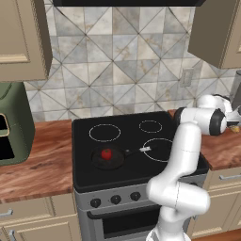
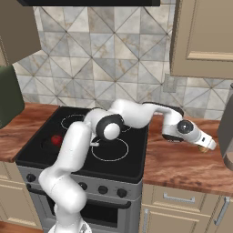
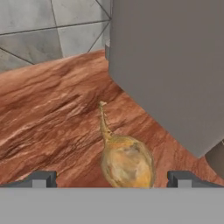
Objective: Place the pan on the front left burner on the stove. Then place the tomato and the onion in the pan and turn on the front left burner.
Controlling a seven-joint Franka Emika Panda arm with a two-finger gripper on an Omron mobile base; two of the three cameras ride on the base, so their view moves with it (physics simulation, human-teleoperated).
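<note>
Red is the first thing I pick out far to the gripper's left: the tomato point(image 1: 107, 154) sits inside the pan point(image 1: 108, 158), and the pan rests on the front left burner point(image 1: 109, 159) of the stove point(image 1: 84, 175), its thin handle pointing toward the arm. That whole group lies well apart from where I am working, across the black glass. Moving rightward, my arm reaches over the stove's right edge to the wooden surface point(image 2: 177, 164), and the gripper point(image 3: 112, 179) hangs low over it, angled down and forward. Its two dark fingertips point(image 3: 40, 179) stand wide apart, holding nothing. Directly between them and just ahead lies the onion point(image 3: 127, 162), on its side on the surface, the bulb nearest me and its dry stalk running away from the gripper, leaning slightly left. So its long axis runs along my approach, and the fingers would close across the bulb's round middle, which I judge the better hold. Just to the right of the onion, close beside it, rises a grey appliance body point(image 3: 175, 65); I cannot tell whether they touch. I reckon the coming move is a short advance and closing, minding the right finger's clearance from that grey wall.
</note>
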